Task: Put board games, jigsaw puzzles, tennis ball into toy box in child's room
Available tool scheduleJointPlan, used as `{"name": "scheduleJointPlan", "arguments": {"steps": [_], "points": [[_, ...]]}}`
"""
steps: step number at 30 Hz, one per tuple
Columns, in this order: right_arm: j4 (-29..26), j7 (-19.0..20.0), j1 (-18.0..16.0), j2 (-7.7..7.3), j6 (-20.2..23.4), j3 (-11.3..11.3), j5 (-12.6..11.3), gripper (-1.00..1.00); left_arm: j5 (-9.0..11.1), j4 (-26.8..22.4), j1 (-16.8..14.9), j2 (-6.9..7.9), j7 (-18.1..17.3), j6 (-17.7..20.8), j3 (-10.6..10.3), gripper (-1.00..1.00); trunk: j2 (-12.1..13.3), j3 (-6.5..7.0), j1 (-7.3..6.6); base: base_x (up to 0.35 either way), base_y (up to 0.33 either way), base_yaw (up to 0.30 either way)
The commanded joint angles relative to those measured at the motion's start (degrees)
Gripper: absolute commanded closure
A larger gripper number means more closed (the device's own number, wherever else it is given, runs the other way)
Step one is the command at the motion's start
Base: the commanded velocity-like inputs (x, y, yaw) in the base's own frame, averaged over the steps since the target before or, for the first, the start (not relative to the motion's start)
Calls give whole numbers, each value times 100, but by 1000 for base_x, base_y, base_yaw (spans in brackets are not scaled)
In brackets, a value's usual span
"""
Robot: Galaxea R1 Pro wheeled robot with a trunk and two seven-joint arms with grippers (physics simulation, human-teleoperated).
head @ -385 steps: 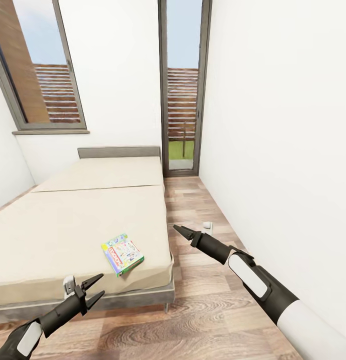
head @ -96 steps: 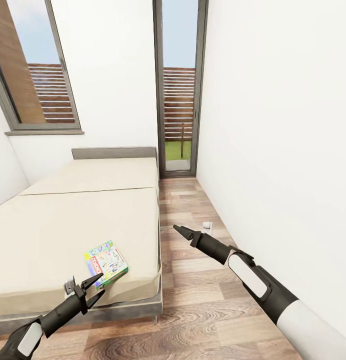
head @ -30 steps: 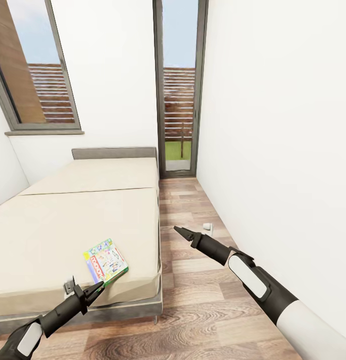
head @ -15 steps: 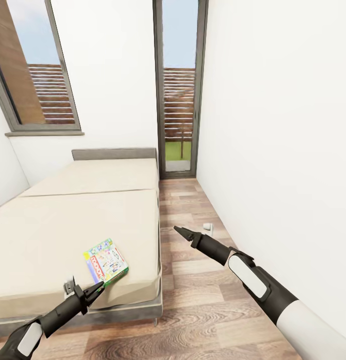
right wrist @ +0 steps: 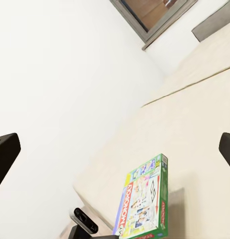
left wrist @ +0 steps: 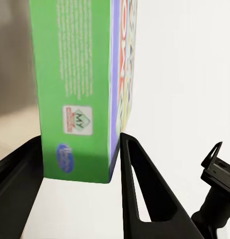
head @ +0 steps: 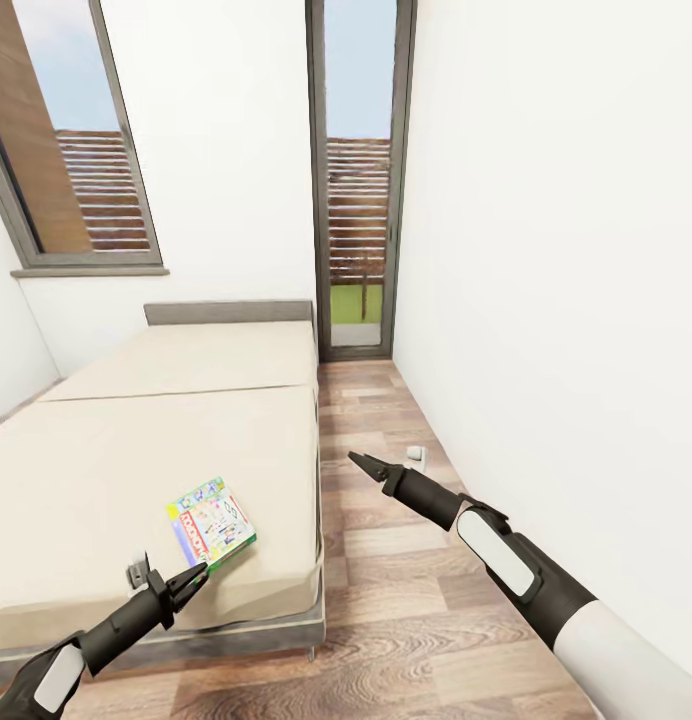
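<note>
At the bed's (head: 136, 440) near corner, your left claw (head: 193, 577) has its jaws astride the Monopoly box's (head: 212, 521) near edge and closed on it, box just raised off the mattress; the left wrist view shows the green side wall of the box between both fingers (left wrist: 144, 199), gripped. Your right claw (head: 358, 462) hangs empty over the floor (head: 406, 600), spread wide per its wrist view. By my read you're early: this box has only just been picked up, and every other toy plus the toy box is still to deal with.
</note>
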Motion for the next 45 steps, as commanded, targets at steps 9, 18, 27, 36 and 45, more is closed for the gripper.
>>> {"name": "scheduleJointPlan", "arguments": {"steps": [9,18,27,36,45], "points": [[-1,13,-5,-5,37,11,-53,-100,2,2,-3,1,-6,29,8,100,360,156,-199,0,0,0],[-1,14,-5,2,41,16,-47,-100,2,-21,-3,1,-15,17,8,100,721,318,-397,0,0,0],[-9,9,-6,3,42,22,-43,-100,2,-63,-3,32,-30,30,15,100,1082,480,-595,0,0,0],[-40,-270,-11,-5,59,17,-39,-100,-4,-282,-3,65,-344,167,8,100,1443,641,-792,0,0,0],[-19,-431,-5,-5,62,16,-43,-100,-10,-434,-3,77,-442,428,8,100,1804,803,-990,0,0,0]]}}
